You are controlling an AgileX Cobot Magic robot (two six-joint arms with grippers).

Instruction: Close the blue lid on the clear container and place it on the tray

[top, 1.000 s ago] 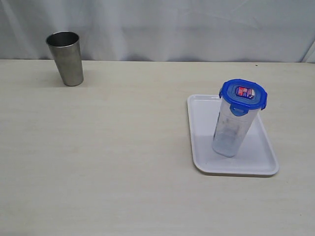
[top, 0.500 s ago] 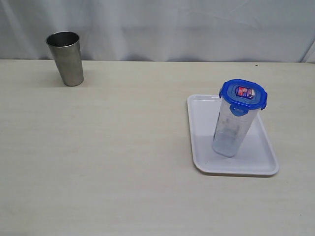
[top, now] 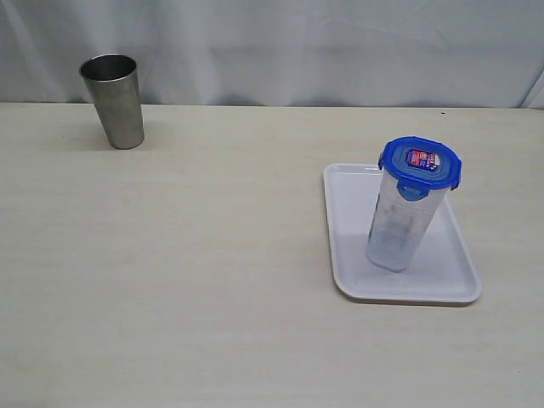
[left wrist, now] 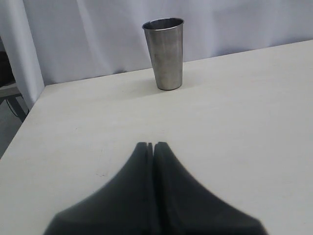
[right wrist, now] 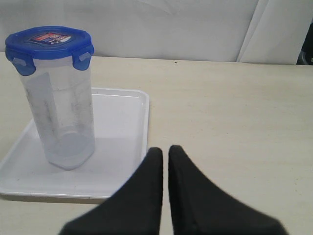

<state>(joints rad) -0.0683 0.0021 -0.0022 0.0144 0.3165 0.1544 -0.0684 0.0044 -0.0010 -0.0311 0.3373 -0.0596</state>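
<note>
The clear container (top: 399, 225) stands upright on the white tray (top: 348, 255), with the blue lid (top: 420, 162) seated on its top. From the right wrist view the container (right wrist: 61, 112), its lid (right wrist: 49, 43) and the tray (right wrist: 122, 147) lie ahead and to one side of my right gripper (right wrist: 165, 151), which is shut on nothing and apart from them. My left gripper (left wrist: 152, 145) is shut and empty over bare table. Neither gripper shows in the exterior view.
A steel cup (top: 113, 100) stands upright at the far left of the table, also visible beyond the left gripper as the cup (left wrist: 166, 53). A white curtain backs the table. The table's left edge (left wrist: 22, 127) is close to the left gripper.
</note>
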